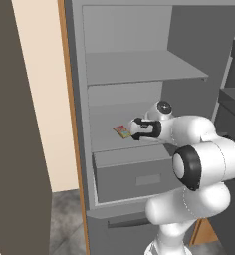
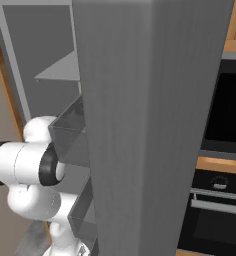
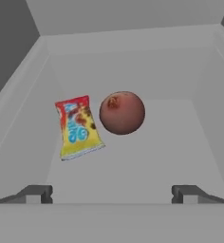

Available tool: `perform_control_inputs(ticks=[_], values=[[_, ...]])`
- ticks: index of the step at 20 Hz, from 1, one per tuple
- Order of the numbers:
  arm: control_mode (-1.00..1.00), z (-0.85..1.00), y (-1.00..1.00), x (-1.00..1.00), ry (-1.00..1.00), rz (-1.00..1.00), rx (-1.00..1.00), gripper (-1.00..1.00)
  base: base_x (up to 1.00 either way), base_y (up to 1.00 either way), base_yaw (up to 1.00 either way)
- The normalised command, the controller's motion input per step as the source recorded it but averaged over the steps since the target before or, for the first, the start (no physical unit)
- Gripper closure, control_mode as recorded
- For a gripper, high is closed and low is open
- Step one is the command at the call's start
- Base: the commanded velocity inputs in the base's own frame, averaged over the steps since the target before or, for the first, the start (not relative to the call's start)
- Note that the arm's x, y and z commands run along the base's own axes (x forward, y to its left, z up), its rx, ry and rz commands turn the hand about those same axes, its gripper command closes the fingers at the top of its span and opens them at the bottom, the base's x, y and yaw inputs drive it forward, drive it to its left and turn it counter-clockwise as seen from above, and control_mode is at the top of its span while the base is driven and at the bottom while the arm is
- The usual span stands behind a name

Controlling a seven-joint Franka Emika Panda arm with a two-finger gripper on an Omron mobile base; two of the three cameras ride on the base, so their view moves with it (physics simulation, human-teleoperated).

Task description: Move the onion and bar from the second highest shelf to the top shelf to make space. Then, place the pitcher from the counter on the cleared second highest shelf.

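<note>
On the second shelf [image 3: 171,142] the bar [image 3: 77,127] lay just beside the onion [image 3: 122,113]; the gripper [image 3: 112,193] hung spread wide, nothing between.

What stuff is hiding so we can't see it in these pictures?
- Onion: in the left base view the arm's hand covers it; beside the hand, just the bar peeks out.
- Shelf contents: in the right base view the big grey fridge door blocks them.
- Pincer: hand view cuts off all but its tips, spread wide apart.
</note>
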Motion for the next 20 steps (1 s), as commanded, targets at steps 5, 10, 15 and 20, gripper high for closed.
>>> perform_control_inputs(ticks=[5, 10, 15, 20], values=[[-1.0, -0.22, -0.06, 0.28, 0.01, 0.0, 0.01, -1.0, 0.0, 0.0, 0.0], [-1.0, -0.14, -0.05, 0.27, 0.03, 0.0, 0.01, -1.0, 0.0, 0.0, 0.0], [-1.0, -0.17, 0.0, 0.35, 0.02, 0.0, 0.0, -1.0, 0.0, 0.0, 0.0], [-1.0, -0.21, 0.0, 0.4, 0.02, 0.0, 0.0, -1.0, 0.0, 0.0, 0.0]])
